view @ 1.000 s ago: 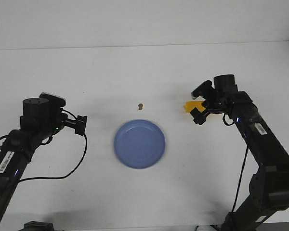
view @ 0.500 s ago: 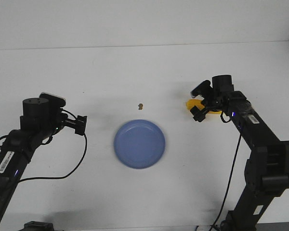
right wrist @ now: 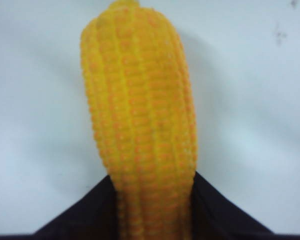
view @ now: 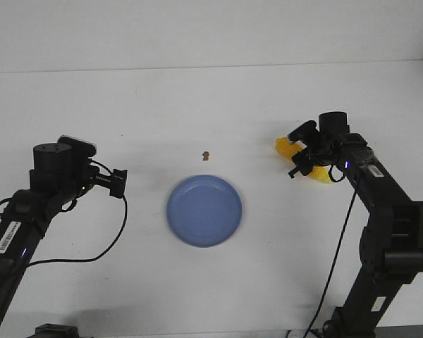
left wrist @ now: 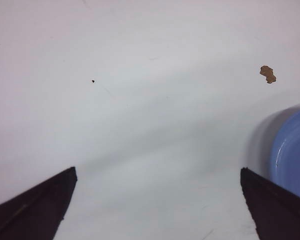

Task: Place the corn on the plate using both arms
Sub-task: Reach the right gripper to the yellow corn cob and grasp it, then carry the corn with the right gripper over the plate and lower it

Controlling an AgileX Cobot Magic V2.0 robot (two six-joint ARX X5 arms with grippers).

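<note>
- R gripper: jaws pinch the corn. In my R wrist cam the 2 black fingers sit tight on both sides of the cob, touching it.
- L gripper: jaws spread wide. In my L wrist cam I see the 2 finger tips far apart w/ bare white table between them. Nothing held.
- Corn: bright yellow, on the R side of the table in my front cam, well away from the plate. It pokes out on both sides of the R gripper, one end toward the plate side, other end toward the R arm. Can't tell if it rests on the table or is just off it.
- In the R wrist cam the cob sticks straight out past the fingers. Rows of little bumps show clear. Soft shadow on the table beside it.
- Plate: blue, round, flat on the table near the middle, between the 2 arms. Nothing on it.
- L arm: on the L side, gripper points toward the plate but stays apart from it. In the L wrist cam the plate edge shows just by one finger tip.
- Tiny brown speck lies on the table a bit behind the plate. Also seen in the L wrist cam.
- Black cable loops from the L arm over the table.
</note>
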